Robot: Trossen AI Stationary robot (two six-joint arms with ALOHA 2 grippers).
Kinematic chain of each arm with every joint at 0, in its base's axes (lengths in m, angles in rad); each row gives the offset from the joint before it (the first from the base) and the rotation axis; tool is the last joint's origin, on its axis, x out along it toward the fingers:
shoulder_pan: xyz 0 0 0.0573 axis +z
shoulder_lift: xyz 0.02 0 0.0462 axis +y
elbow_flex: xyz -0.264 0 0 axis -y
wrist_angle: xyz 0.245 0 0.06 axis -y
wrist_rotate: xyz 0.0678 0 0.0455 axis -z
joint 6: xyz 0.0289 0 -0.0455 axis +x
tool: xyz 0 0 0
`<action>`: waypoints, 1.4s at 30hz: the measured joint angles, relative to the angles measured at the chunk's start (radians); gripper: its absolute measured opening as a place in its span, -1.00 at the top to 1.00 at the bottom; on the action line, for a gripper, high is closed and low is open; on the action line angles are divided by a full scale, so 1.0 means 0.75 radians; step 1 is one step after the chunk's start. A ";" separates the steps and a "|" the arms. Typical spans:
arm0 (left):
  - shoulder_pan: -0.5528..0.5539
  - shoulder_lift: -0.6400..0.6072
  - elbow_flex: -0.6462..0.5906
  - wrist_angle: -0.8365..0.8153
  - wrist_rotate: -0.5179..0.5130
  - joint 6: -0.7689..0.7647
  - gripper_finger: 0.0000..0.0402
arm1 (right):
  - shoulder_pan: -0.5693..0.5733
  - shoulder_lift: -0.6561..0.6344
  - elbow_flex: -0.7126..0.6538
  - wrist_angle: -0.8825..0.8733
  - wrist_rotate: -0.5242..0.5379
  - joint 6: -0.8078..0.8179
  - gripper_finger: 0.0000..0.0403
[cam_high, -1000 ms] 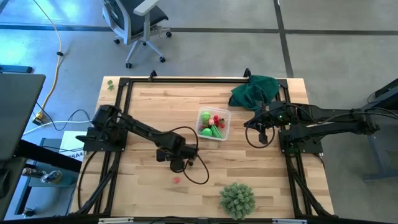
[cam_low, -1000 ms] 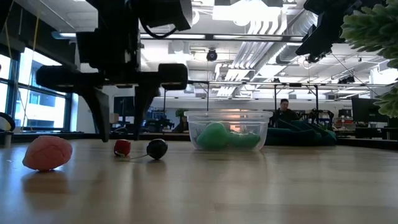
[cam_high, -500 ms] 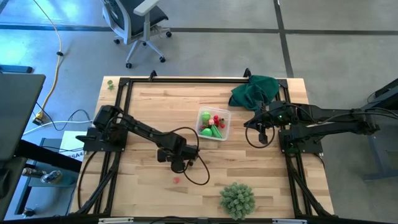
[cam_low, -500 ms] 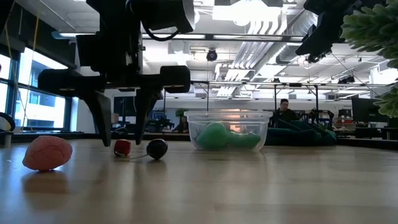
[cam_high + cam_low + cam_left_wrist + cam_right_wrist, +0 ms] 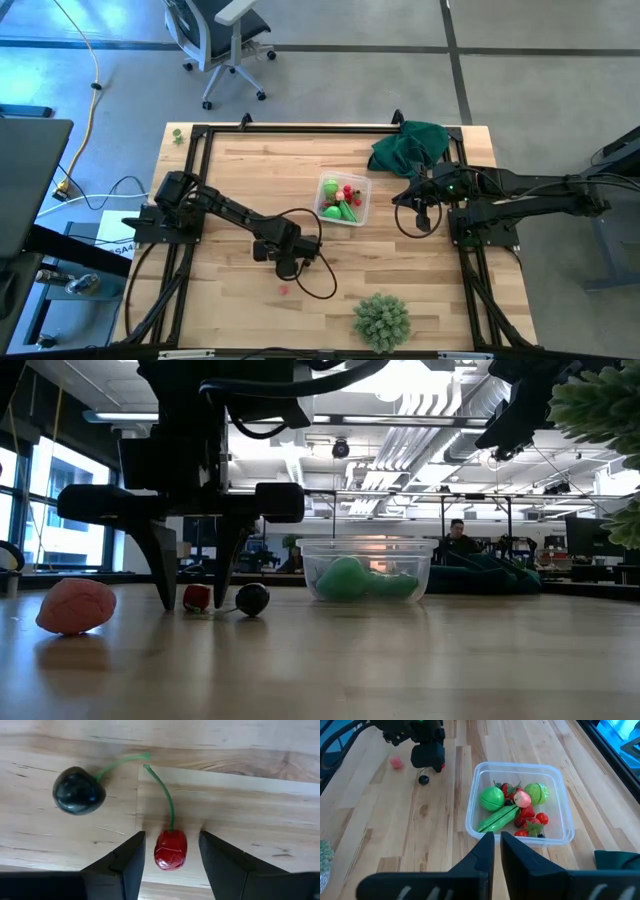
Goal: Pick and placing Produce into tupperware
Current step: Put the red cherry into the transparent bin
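A red cherry [image 5: 170,850] and a dark cherry [image 5: 78,790], each with a green stem, lie on the wooden table. My left gripper [image 5: 171,835] points straight down over them and is open. One finger stands on either side of the red cherry with a gap to each, and the tips reach almost to the table [image 5: 194,604]. The clear tupperware [image 5: 344,200] stands mid-table and holds several red and green produce pieces [image 5: 512,807]. My right gripper [image 5: 497,845] waits, shut, above the table's right side [image 5: 420,208].
A pink produce piece [image 5: 284,290] lies near the front, just beyond my left gripper. A pale-green spiky ball [image 5: 381,320] sits at the front edge. A dark green cloth [image 5: 410,148] lies at the far right corner. Black frame rails [image 5: 300,128] border the table.
My left gripper has sunk a little toward the table, still open, so its fingertips now flank the red cherry lower down. The cherries have not moved.
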 joint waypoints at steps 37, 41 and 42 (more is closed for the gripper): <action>0.002 0.008 0.038 0.069 -0.045 -0.120 0.56 | 0.000 0.000 0.000 0.000 0.000 0.000 0.88; 0.001 0.007 0.101 0.058 -0.056 -0.164 0.56 | 0.000 0.000 0.001 0.000 0.000 0.000 0.88; 0.002 0.007 0.117 0.055 -0.056 -0.177 0.56 | 0.000 0.000 0.001 0.000 0.000 0.000 0.88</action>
